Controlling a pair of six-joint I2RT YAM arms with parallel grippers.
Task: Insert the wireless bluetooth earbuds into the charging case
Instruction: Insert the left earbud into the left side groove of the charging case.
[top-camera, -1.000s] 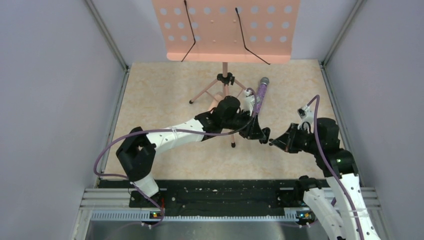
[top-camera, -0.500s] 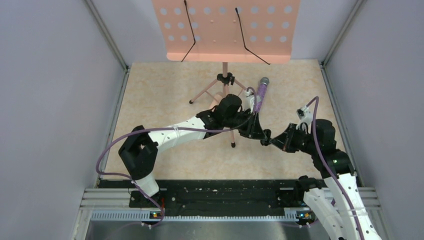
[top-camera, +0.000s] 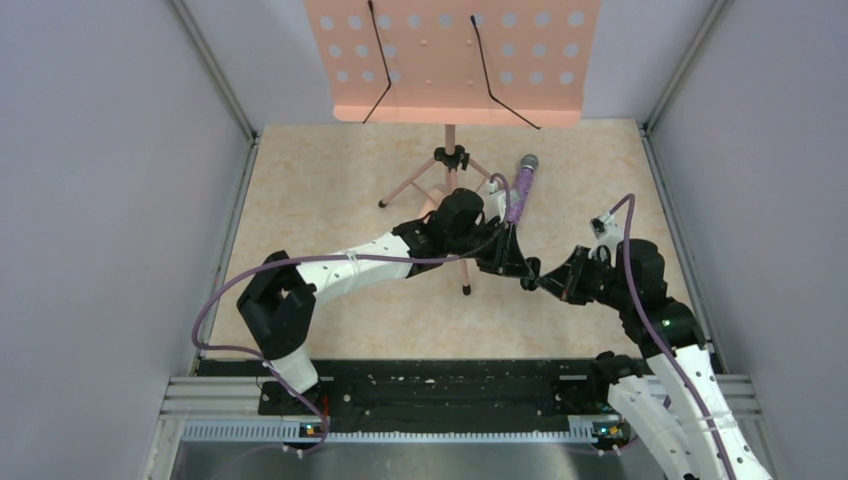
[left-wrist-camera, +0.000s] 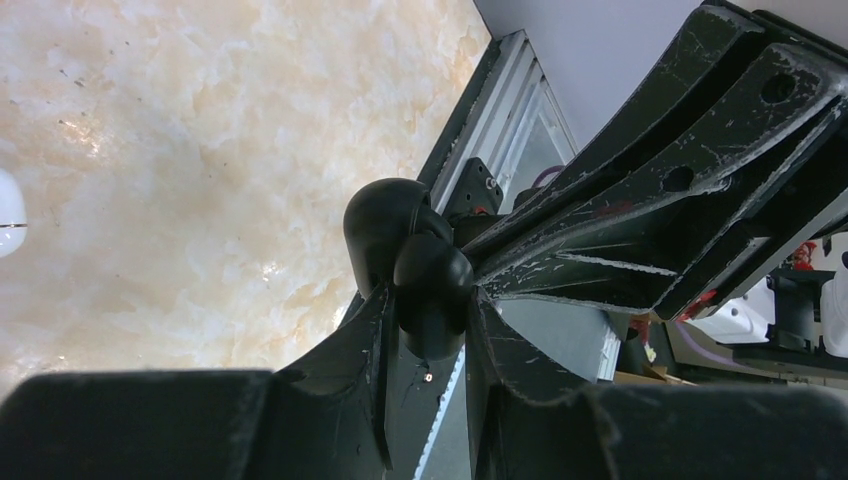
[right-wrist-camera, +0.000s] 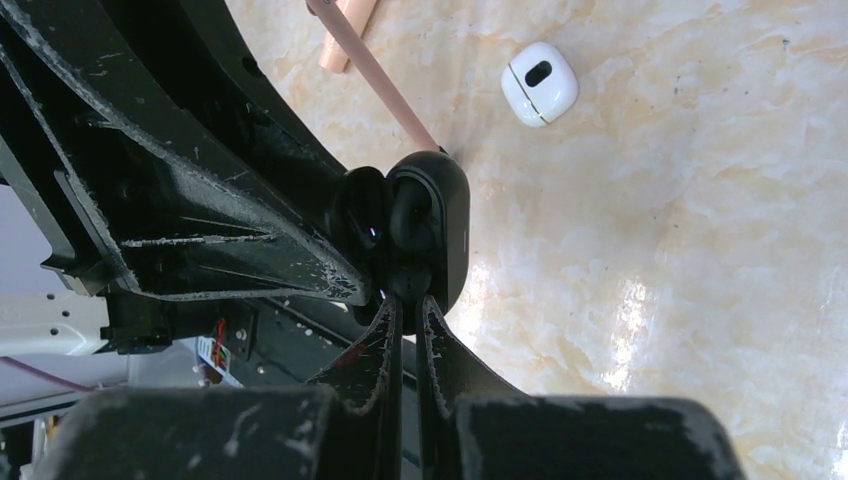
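Note:
Above the table's middle, my left gripper (top-camera: 528, 270) is shut on the black charging case (left-wrist-camera: 395, 225), its fingers (left-wrist-camera: 375, 330) flanking the case's lower end. The case (right-wrist-camera: 450, 215) looks open in the right wrist view, with dark hollows facing my right gripper (right-wrist-camera: 405, 305). That gripper is shut, its tips pressed against the case's near end; whether they pinch anything I cannot tell. My right gripper (top-camera: 545, 284) meets the left one tip to tip. One white earbud (right-wrist-camera: 540, 82) case lies on the marbled tabletop beyond the case, and a white piece (left-wrist-camera: 6, 212) shows at the left wrist view's edge.
A pink music stand (top-camera: 450, 60) rises at the back, its tripod legs (top-camera: 410, 185) spreading under my left arm. A glittery purple microphone (top-camera: 520, 185) lies behind the grippers. Grey walls close in both sides, and a black rail (top-camera: 440, 385) runs along the near edge.
My right gripper has slid left until it touches the left gripper's tips; a second ago a small gap lay between them. The left arm has barely moved.

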